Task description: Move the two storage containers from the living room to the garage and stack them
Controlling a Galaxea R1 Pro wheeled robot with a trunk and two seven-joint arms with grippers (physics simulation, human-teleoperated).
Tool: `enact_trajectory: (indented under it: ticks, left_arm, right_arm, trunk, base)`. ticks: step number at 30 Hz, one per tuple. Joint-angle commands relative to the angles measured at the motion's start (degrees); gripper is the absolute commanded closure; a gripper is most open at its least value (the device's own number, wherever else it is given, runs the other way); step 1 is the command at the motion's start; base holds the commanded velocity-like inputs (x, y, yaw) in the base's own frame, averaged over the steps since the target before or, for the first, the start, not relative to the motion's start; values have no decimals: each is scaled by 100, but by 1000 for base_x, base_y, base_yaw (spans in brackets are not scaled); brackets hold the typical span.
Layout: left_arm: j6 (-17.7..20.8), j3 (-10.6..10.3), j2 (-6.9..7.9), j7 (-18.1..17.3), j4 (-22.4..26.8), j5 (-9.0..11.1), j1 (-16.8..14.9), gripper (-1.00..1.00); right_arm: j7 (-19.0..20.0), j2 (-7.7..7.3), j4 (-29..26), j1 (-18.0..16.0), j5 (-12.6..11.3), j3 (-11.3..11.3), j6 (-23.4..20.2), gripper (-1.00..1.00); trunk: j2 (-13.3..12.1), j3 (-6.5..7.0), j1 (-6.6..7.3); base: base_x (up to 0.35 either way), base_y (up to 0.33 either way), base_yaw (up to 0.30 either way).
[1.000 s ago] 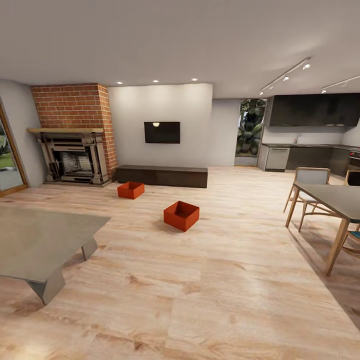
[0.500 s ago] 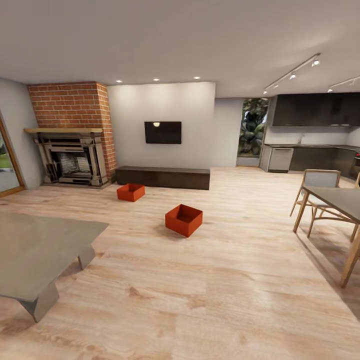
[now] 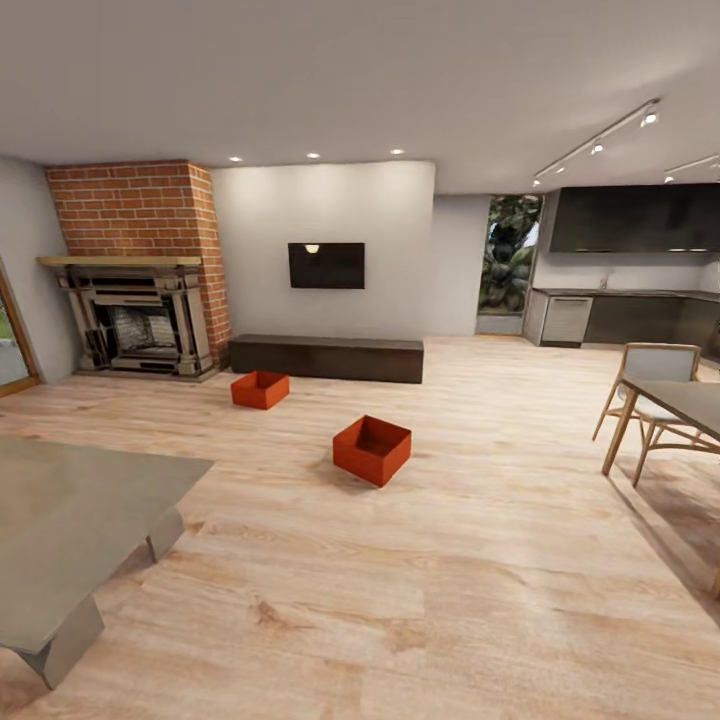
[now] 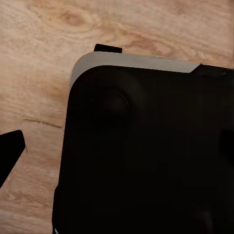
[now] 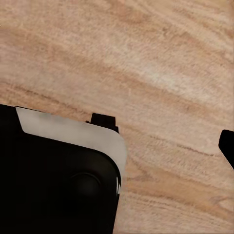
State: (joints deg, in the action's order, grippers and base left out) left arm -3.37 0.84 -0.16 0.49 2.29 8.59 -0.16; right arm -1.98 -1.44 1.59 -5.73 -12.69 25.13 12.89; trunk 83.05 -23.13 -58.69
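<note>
Plank flooring [image 3: 430, 600] of pale wood fills the nearest part of the head view, with a low grey table [image 3: 70, 510] at the near left. Both wrist views look down on the same pale planks past a dark rounded body with a pale edge [image 4: 141, 146] [image 5: 58, 170]. In the left wrist view a dark fingertip [image 4: 9, 151] pokes in at one edge, and in the right wrist view another dark fingertip [image 5: 228, 146] shows likewise; I cannot tell whether either set of jaws is open or closed.

Further in, the nearer storage container [image 3: 372, 450] sits on the floor near the middle of the living room, turned corner-on. The farther storage container [image 3: 260, 390] rests well apart from it, beyond and to the left, just in front of a long dark bench [image 3: 325, 357]. A dining table [image 3: 690, 400] and chair [image 3: 650, 385] stand at right.

At the back are a brick fireplace [image 3: 140, 290], a black wall TV [image 3: 326, 265] and a dark kitchen [image 3: 630, 270].
</note>
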Motion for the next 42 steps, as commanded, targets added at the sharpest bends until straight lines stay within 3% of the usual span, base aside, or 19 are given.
enact_trajectory:
  ticks: [1,14,42]
  left_arm:
    - [-15,4,-2,5,-1,37,-2,-100]
    - [-15,4,-2,4,-1,55,-2,-100]
    - [-15,4,-2,4,-1,55,-2,-100]
  right_arm:
    - [-4,5,17,-7,-49,50,31,-100]
    - [-4,12,17,-7,-49,54,37,-100]
    - [-4,4,17,-7,-49,62,38,-100]
  trunk:
    - [3,-6,-3]
    - [3,-6,-3]
    - [3,-6,-3]
  base:
    - [324,131,-126]
    - [320,166,-217]
    - [318,177,-2]
